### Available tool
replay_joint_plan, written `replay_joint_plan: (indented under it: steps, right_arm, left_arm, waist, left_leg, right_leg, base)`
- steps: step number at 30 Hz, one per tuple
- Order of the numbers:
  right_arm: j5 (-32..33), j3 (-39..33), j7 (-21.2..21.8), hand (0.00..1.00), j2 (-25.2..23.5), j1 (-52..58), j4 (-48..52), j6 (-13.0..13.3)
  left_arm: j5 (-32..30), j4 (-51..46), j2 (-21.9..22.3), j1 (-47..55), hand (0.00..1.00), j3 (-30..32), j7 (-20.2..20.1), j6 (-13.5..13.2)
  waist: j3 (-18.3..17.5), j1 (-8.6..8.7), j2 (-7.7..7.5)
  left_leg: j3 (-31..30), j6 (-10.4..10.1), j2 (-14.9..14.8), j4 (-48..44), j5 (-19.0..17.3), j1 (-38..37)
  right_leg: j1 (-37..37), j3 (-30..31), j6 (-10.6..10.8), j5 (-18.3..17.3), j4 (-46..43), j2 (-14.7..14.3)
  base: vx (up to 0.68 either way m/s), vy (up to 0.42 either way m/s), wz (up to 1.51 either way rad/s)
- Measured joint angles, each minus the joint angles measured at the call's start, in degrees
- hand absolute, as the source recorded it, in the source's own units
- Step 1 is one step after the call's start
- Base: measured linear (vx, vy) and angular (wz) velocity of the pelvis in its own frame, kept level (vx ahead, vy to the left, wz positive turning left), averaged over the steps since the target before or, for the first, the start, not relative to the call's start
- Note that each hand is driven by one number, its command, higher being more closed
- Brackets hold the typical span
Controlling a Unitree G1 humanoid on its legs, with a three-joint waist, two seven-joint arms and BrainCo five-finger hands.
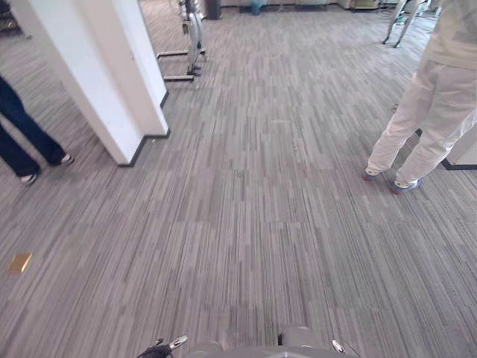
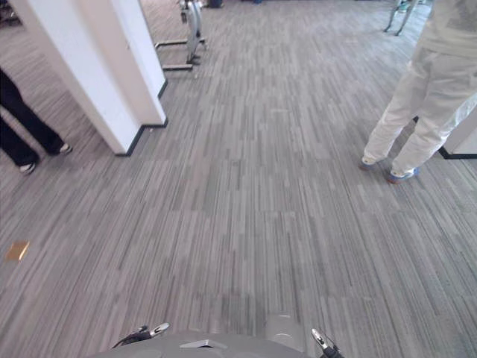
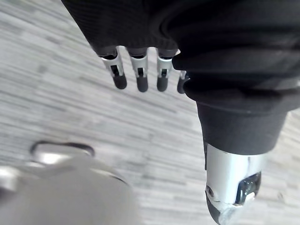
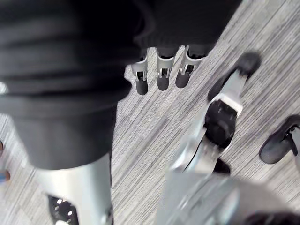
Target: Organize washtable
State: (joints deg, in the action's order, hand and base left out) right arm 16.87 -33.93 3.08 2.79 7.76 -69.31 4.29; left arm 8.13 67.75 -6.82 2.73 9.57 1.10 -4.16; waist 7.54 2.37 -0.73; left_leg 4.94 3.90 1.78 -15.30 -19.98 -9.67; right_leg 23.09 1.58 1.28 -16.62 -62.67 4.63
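Observation:
My left hand (image 3: 140, 77) hangs at my side above grey striped carpet (image 1: 253, 224). Its fingers are straight, its thumb (image 3: 232, 187) stands apart, and it holds nothing. My right hand (image 4: 161, 75) hangs the same way over the carpet, fingers relaxed and straight, thumb (image 4: 77, 187) apart, nothing in it. Ahead of me lies open carpeted floor.
A white pillar (image 1: 97, 74) stands at the front left, with a person's dark-trousered legs (image 1: 22, 134) beyond it at the left edge. A person in white trousers (image 1: 425, 119) stands at the right beside a white pillar or wall. A small tan object (image 1: 19, 262) lies on the floor at the left. A metal stand (image 1: 190, 45) is at the back.

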Motion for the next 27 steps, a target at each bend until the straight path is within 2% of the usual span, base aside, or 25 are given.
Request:
replay_joint_plan:
  steps: [1, 3, 4, 5, 6, 7, 8, 9, 10, 11, 12, 14, 15, 16, 17, 18, 19, 20, 21, 22, 23, 24, 25, 26, 27]
  right_arm:
    - [0.0, 0.1, 0.0, 0.00, -0.3, 0.5, 0.0, 0.0]
    - [0.0, 0.1, -0.1, 0.00, -1.3, 2.2, 0.1, -0.1]
    - [0.0, 0.0, -0.1, 0.00, -1.3, 3.0, 0.0, -0.5]
    - [0.1, 0.0, -0.3, 0.00, -1.4, 3.2, 0.0, -0.8]
    - [0.2, 0.2, -0.3, 0.00, -1.3, 3.1, 0.2, -0.8]
    - [0.2, 0.7, -0.4, 0.00, -0.8, 3.1, 2.0, -0.9]
    - [0.2, 1.0, -0.3, 0.00, -0.7, 2.7, 2.9, -0.8]
    - [0.2, 3.6, -0.4, 0.00, -0.4, 2.1, 4.2, -0.8]
    - [0.7, 6.1, -0.4, 0.00, -0.2, 2.0, 4.6, -0.6]
    - [1.3, 7.7, -0.5, 0.00, 0.0, 1.6, 5.1, -0.4]
    - [2.2, 10.2, -0.7, 0.00, 0.1, 0.6, 6.6, -0.1]
    - [2.3, 12.1, -0.7, 0.00, 0.1, -1.1, 7.1, 0.4]
    - [2.3, 12.7, -0.7, 0.00, 0.1, -2.1, 7.4, 0.4]
    - [2.3, 15.3, -0.6, 0.00, 0.0, -2.9, 9.1, 0.6]
    - [2.3, 16.4, -0.6, 0.00, 0.1, -2.9, 9.1, 0.6]
    - [2.4, 18.3, -0.7, 0.00, 0.1, -2.6, 9.0, 0.4]
    - [2.3, 18.8, -0.6, 0.00, 0.2, -1.2, 9.0, 0.3]
    - [2.3, 18.6, -0.6, 0.00, -0.5, -0.1, 8.9, 0.3]
    - [2.2, 17.1, -0.4, 0.00, -1.3, 1.2, 8.9, 0.2]
    - [2.1, 11.9, 0.0, 0.00, -3.0, 2.0, 8.1, -0.1]
    - [2.0, 8.8, 0.3, 0.00, -3.5, 2.1, 7.3, -0.1]
    - [1.8, 4.3, 0.5, 0.00, -3.5, 2.1, 5.5, 0.0]
    - [1.5, 4.2, 0.6, 0.00, -3.2, 2.7, 5.6, 0.0]
    - [1.5, 4.6, 1.0, 0.00, -2.9, 2.9, 5.8, 0.2]
    - [1.5, 4.5, 1.1, 0.00, -2.8, 3.0, 5.9, 0.2]
  left_arm:
    - [0.0, -0.2, 0.5, -0.6, 0.00, 0.4, 0.0, 0.0]
    - [-0.1, -1.0, 2.4, -3.0, 0.00, 2.2, 0.0, -0.3]
    - [-0.2, -1.0, 4.1, -2.9, 0.00, 3.2, -0.2, -0.5]
    - [-0.9, -1.4, 6.2, -2.8, 0.00, 5.0, -0.5, -0.8]
    - [-1.2, -1.5, 7.5, -3.0, 0.00, 6.4, -0.6, -0.6]
    - [-2.0, -2.8, 8.2, -2.9, 0.00, 9.3, -0.7, -0.5]
    - [-2.4, -2.8, 8.4, -3.2, 0.00, 11.0, -0.6, -0.5]
    - [-2.4, -2.8, 8.8, -3.3, 0.00, 12.9, -0.6, -0.5]
    - [-2.2, -4.0, 8.5, -3.1, 0.00, 12.8, -0.6, -0.4]
    - [-2.0, -5.0, 8.3, -2.8, 0.00, 12.6, -0.7, -0.5]
    - [-1.8, -6.4, 7.7, -2.1, 0.00, 12.2, -1.0, -1.0]
    - [-1.8, -7.3, 7.0, -1.6, 0.00, 12.0, -1.2, -1.1]
    - [-1.8, -7.2, 6.5, -0.5, 0.00, 11.8, -1.1, -1.1]
    - [-0.3, -8.2, 6.3, 0.7, 0.00, 11.9, -0.9, -1.3]
    - [0.1, -8.2, 6.3, 1.4, 0.00, 11.9, -0.8, -1.3]
    - [0.5, -8.1, 5.8, 2.1, 0.00, 12.0, -0.5, -1.3]
    - [0.4, -7.8, 4.7, 3.7, 0.00, 12.0, -0.4, -1.1]
    - [0.2, -7.2, 4.0, 4.6, 0.00, 11.8, -0.3, -1.0]
    - [0.4, -6.2, 3.5, 6.6, 0.00, 13.3, -0.2, -0.9]
    - [0.2, -4.3, 1.9, 6.5, 0.00, 12.9, 0.0, -0.9]
    - [0.2, -3.4, 1.2, 6.3, 0.00, 12.5, 0.0, -0.8]
    - [0.1, -2.5, 0.7, 5.6, 0.00, 12.2, 0.0, -0.4]
    - [0.1, -2.5, -0.1, 5.5, 0.00, 10.0, 0.1, -0.4]
    - [-0.8, -1.9, -1.4, 5.4, 0.00, 6.9, 0.3, 0.1]
    - [-0.9, -1.5, -1.9, 5.1, 0.00, 5.1, 0.2, 0.3]
  waist:
    - [0.0, 0.42, -0.04]
    - [-0.4, 1.45, 0.17]
    - [-1.4, 2.69, 1.03]
    - [-1.8, 2.74, 1.25]
    - [-1.7, 2.75, 1.99]
    - [-1.5, 3.06, 2.95]
    - [-1.2, 3.10, 2.95]
    - [-0.5, 2.56, 3.39]
    - [-0.2, 1.37, 3.10]
    - [-0.2, 0.59, 2.78]
    - [0.0, -0.63, 1.93]
    - [-0.3, -2.65, 1.27]
    - [-0.7, -3.27, 0.71]
    - [-0.8, -3.69, 0.87]
    - [-0.9, -3.73, 0.87]
    - [-1.6, -4.23, 0.56]
    - [-3.8, -5.30, -0.46]
    - [-5.2, -5.79, -2.22]
    - [-7.6, -5.86, -3.29]
    - [-8.6, -4.84, -6.33]
    - [-9.0, -4.66, -6.72]
    - [-8.7, -4.16, -6.39]
    - [-8.3, -3.47, -6.83]
    - [-7.5, -2.02, -6.97]
    - [-7.1, -1.54, -6.54]
  left_leg:
    - [-0.3, 0.3, -0.2, 1.8, -0.5, -2.1]
    - [-1.6, 0.0, -1.4, 4.8, -3.3, -6.5]
    - [-3.4, -0.8, -2.4, 5.4, -4.0, -8.6]
    - [-4.6, -0.8, -3.8, -1.3, -3.7, -6.7]
    - [-4.8, -1.1, -4.7, -6.8, -3.5, -4.9]
    - [-5.5, -2.8, -6.4, -21.4, 0.2, 0.7]
    - [-6.0, -4.3, -7.0, -29.1, 4.9, 3.7]
    - [-7.6, -9.7, -8.1, -43.6, 16.3, 9.5]
    - [-7.8, -10.3, -8.2, -54.9, 17.4, 14.8]
    - [-7.4, -9.0, -8.0, -58.2, 16.6, 17.1]
    - [-5.7, -6.0, -7.3, -58.8, 14.2, 22.9]
    - [-3.0, -6.0, -6.7, -51.7, 11.3, 28.7]
    - [-1.3, -6.3, -6.0, -43.1, 10.1, 31.1]
    - [0.3, -6.3, -5.6, -27.2, 10.0, 33.3]
    - [1.0, -6.5, -5.6, -21.1, 10.3, 33.5]
    - [1.1, -6.5, -5.1, -9.4, 11.0, 33.1]
    - [3.0, -6.8, -4.8, -4.7, 13.5, 33.2]
    - [5.7, -6.5, -4.0, -5.9, 15.9, 32.5]
    - [6.3, -2.7, -1.9, -8.1, 20.6, 31.9]
    - [6.6, -1.8, 1.2, -10.5, 16.8, 30.2]
    - [6.2, -1.3, 2.5, -10.9, 15.1, 29.0]
    - [5.2, -0.4, 4.2, -9.6, 11.8, 25.0]
    - [4.0, 0.2, 5.2, -8.4, 10.7, 22.1]
    - [1.5, 1.0, 6.4, -6.8, 10.1, 18.0]
    - [0.5, 1.2, 6.4, -5.7, 10.0, 15.6]
  right_leg:
    - [1.7, -1.2, 0.4, 0.2, 4.6, -0.2]
    - [3.8, -3.7, 2.6, 3.7, 25.9, -0.5]
    - [3.6, -4.2, 1.6, 9.5, 30.6, -1.8]
    - [3.1, -2.8, -1.2, 10.7, 28.5, -3.8]
    - [2.2, -3.7, -2.0, 9.4, 28.0, -4.1]
    - [0.1, -5.6, -3.1, 6.3, 27.2, -4.8]
    - [-1.6, -6.1, -3.9, 4.7, 26.9, -5.1]
    - [-6.5, -6.2, -5.3, 2.4, 28.2, -6.5]
    - [-11.9, -5.8, -6.1, 0.7, 29.9, -7.5]
    - [-14.7, -5.2, -6.5, 0.1, 31.2, -7.9]
    - [-21.5, -3.7, -6.5, -0.9, 36.0, -7.8]
    - [-26.0, -1.3, -6.7, -2.5, 39.7, -7.1]
    - [-27.6, 0.1, -5.5, -3.3, 40.5, -6.0]
    - [-30.6, 1.6, -4.5, -5.6, 41.9, -4.7]
    - [-32.0, 2.1, -4.2, -6.7, 42.4, -4.2]
    - [-34.5, 3.6, -3.2, -9.2, 43.2, -2.9]
    - [-37.5, 4.8, -2.1, -11.0, 45.9, -0.6]
    - [-39.2, 6.4, -1.3, -11.4, 46.3, 0.9]
    - [-38.6, 8.5, -0.4, -10.8, 40.5, 3.0]
    - [-35.8, 9.6, -0.1, -6.7, 29.7, 4.4]
    - [-33.8, 10.9, 0.2, -2.2, 23.4, 3.9]
    - [-30.2, 14.2, 2.3, 11.8, 12.1, 1.4]
    - [-26.8, 15.6, 6.2, 18.2, 2.9, -0.2]
    - [-21.3, 14.8, 6.2, 17.9, -8.4, -2.4]
    - [-18.5, 13.9, 5.6, 17.1, -12.2, -3.4]
  base:
    - [-0.18, -0.116, 0.16]
    - [0.11, -0.129, 0.45]
    - [0.67, -0.195, 0.65]
    - [0.79, -0.183, 0.52]
    - [0.72, -0.170, 0.28]
    - [0.52, -0.097, 0.18]
    - [0.55, -0.130, 0.17]
    - [0.58, -0.147, -0.07]
    - [0.60, -0.137, -0.20]
    - [0.73, -0.124, -0.35]
    - [0.57, -0.074, -0.31]
    - [0.54, -0.007, -0.57]
    - [0.64, 0.068, -0.78]
    - [0.65, 0.099, -0.57]
    - [0.74, 0.156, -0.53]
    - [0.87, 0.240, -0.59]
    - [0.93, 0.230, -0.73]
    - [1.00, 0.274, -0.63]
    - [0.95, 0.262, -0.09]
    - [0.89, 0.290, 0.24]
    - [0.71, 0.272, 0.60]
    - [0.52, 0.203, 0.50]
    - [0.49, 0.156, 0.66]
    - [0.32, 0.055, 0.54]
    - [0.21, 0.003, 0.68]
